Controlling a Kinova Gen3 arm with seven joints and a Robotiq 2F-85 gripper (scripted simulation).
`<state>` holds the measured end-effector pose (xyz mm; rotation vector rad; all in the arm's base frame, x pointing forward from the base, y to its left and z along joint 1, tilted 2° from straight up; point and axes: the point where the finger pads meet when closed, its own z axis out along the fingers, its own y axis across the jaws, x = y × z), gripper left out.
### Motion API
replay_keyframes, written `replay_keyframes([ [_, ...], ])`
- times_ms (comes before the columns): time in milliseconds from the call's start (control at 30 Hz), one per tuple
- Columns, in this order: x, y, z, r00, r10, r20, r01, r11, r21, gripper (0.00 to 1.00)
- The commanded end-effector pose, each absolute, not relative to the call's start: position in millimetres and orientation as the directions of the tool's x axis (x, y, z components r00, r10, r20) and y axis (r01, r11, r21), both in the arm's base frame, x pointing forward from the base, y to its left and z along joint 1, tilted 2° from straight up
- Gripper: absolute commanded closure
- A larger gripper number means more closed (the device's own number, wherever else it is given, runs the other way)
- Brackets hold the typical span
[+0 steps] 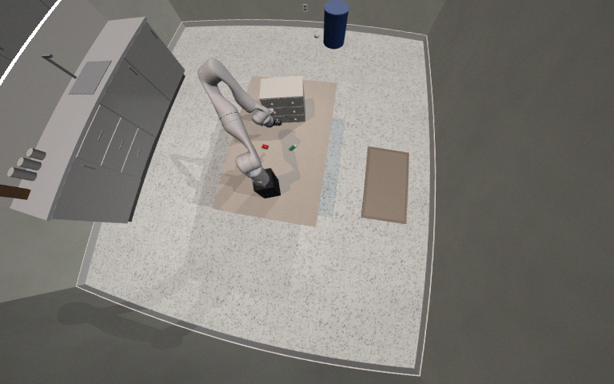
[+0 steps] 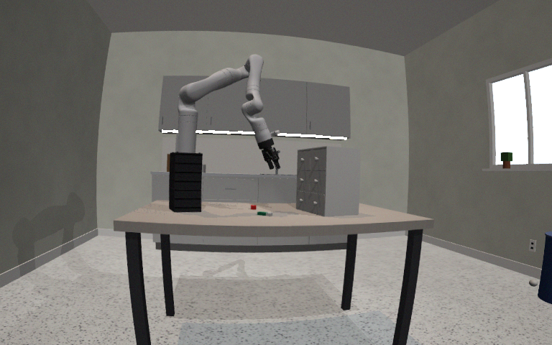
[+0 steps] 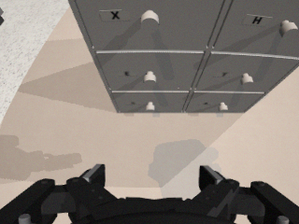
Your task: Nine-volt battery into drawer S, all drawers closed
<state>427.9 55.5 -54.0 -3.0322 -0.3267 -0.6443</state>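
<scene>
The small grey chest (image 1: 282,96) stands at the far end of the table, also in the side view (image 2: 327,180). It has two columns of three drawers with pale knobs, and all look pushed in. In the wrist view the chest front (image 3: 181,37) shows a top left drawer marked X (image 3: 115,15) and a top right drawer marked H (image 3: 256,21). The lower labels are too small to read. My gripper (image 3: 151,175) (image 2: 273,162) is open and empty. It hangs above the table in front of the chest. A small red thing (image 1: 265,146) and a small green and white thing (image 1: 293,146) lie on the table between the gripper and my arm's base. I cannot tell which is the battery.
My arm's black base block (image 1: 267,182) stands near the table's front, and also shows in the side view (image 2: 185,182). The table edge runs close to the right of the chest. A brown mat (image 1: 385,184) and a blue barrel (image 1: 336,23) are on the floor.
</scene>
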Motion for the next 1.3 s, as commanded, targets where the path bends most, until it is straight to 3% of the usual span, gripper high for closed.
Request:
replay_keyframes([
  [0,415.6,55.3,-72.3,0.888,0.213,0.407,0.220,-0.975,0.030,0.00],
  [1267,455.2,62.3,-121.2,0.638,0.168,0.752,0.220,-0.975,0.032,0.00],
])
